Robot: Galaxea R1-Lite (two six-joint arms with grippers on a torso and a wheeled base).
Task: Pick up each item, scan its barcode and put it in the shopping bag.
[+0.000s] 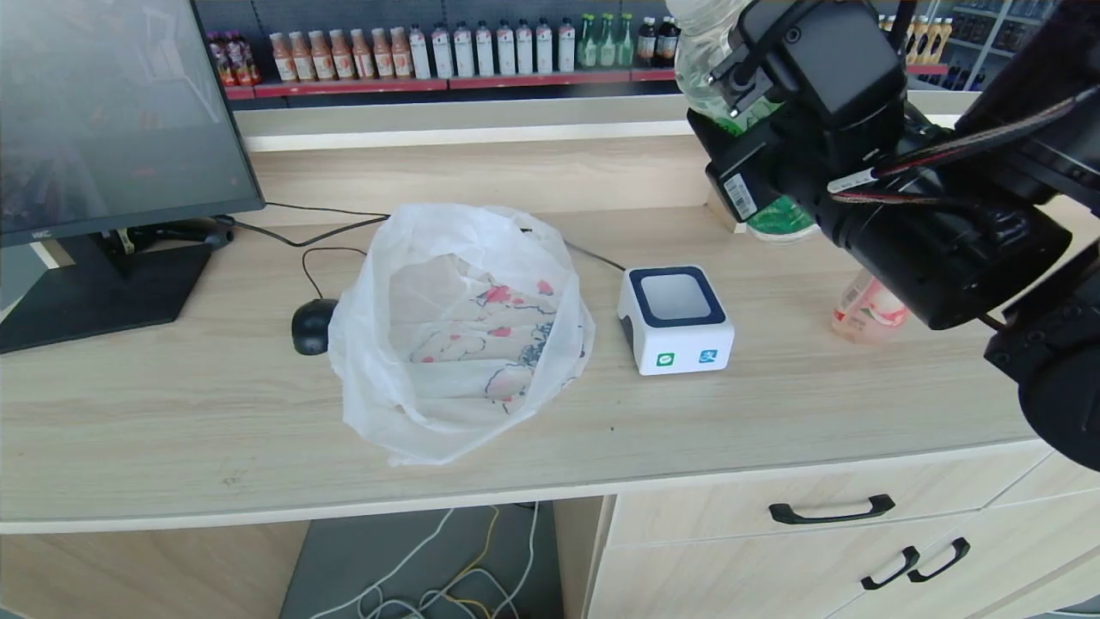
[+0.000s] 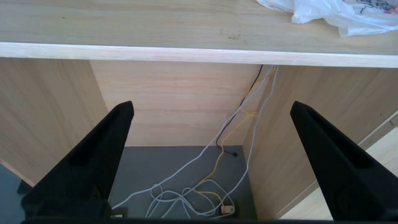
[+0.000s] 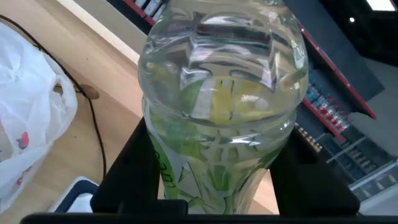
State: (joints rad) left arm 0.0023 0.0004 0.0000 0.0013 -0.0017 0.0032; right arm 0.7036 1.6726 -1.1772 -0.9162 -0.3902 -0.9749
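Nearest, the left claw (image 2: 211,112) hangs below the front edge of the tabletop (image 1: 172,413), fingers spread wide and holding nothing, so it is poorly placed for the job. On the tabletop the bag (image 1: 455,335) sits slumped with its mouth open upward. The scanner (image 1: 675,318) is just beside it on the robot's right, its window facing up. Farther back and higher, the right claw (image 1: 730,120) is clenched on a clear bottle (image 1: 700,43) and holds it well above the tabletop, long axis roughly upright. From that claw the scanner lies down, to the robot's left and nearer the robot, with the bag beyond it on the same line. The next move likely means lowering the bottle leftward and turning its label to the window, though I cannot make out the barcode. A small pink bottle (image 1: 866,311) waits on the tabletop under the right arm.
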